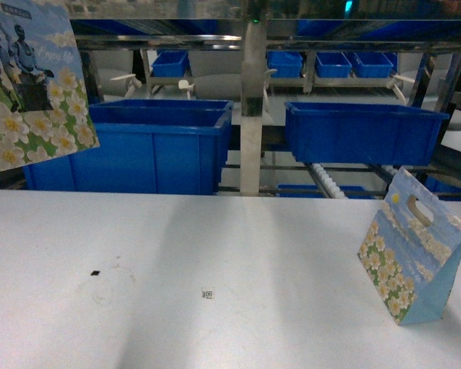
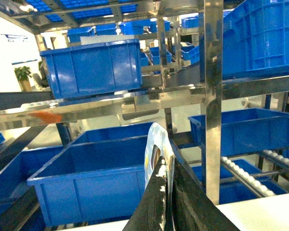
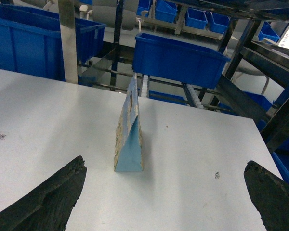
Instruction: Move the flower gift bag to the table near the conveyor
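Observation:
One flower gift bag (image 1: 31, 84), printed with white daisies and blue sky, hangs in the air at the upper left of the head view. In the left wrist view my left gripper (image 2: 167, 166) is shut on the top edge of this bag (image 2: 155, 147), high in front of the racks. A second flower gift bag (image 1: 411, 250) stands upright on the white table (image 1: 253, 254) at the right. My right gripper (image 3: 164, 163) is open above the table, with that bag (image 3: 130, 130) ahead and left of its middle, untouched. The conveyor (image 1: 326, 181) with whitish rollers runs behind the table's far edge. Neither gripper shows in the head view.
Large blue crates (image 1: 154, 146) (image 1: 361, 131) sit on the steel rack behind the table, split by a steel post (image 1: 251, 115). More blue crates (image 2: 94, 67) fill upper shelves. A small code sticker (image 1: 208, 294) and dark speck (image 1: 95, 273) mark the tabletop. The table's right edge (image 3: 267, 159) borders dark frame bars.

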Available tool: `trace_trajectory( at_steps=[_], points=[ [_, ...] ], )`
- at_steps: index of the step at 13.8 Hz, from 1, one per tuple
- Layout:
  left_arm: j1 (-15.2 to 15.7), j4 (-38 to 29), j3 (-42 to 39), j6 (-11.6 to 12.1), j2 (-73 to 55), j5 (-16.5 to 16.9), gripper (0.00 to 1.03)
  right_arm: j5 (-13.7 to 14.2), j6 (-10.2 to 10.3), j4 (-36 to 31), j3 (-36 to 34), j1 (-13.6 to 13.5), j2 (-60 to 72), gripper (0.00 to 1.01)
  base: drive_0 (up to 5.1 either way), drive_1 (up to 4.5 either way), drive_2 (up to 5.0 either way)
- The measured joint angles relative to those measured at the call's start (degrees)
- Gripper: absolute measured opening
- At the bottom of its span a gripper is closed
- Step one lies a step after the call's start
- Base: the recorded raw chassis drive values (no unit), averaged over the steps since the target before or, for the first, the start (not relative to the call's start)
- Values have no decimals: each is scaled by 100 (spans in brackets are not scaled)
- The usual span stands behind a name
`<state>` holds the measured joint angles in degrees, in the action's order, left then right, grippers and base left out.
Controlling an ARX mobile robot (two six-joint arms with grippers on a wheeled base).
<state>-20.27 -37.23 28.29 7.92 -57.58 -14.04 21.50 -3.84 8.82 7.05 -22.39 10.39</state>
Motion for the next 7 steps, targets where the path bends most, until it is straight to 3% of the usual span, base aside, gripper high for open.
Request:
trace_trajectory(
  at_steps=[2,4,7],
  points=[
    [-278,-315,-210,-149,-170,-407,2,0,0,0,0,0,0,98,0,0,0],
    [-487,-1117,-348,-256,-1032,-761,2,0,0,0,0,0,0,98,0,0,0],
    [-295,-2199,-313,-365,-2227,-990,2,-2,-2,0,0,0,0,98,0,0,0]
  ],
)
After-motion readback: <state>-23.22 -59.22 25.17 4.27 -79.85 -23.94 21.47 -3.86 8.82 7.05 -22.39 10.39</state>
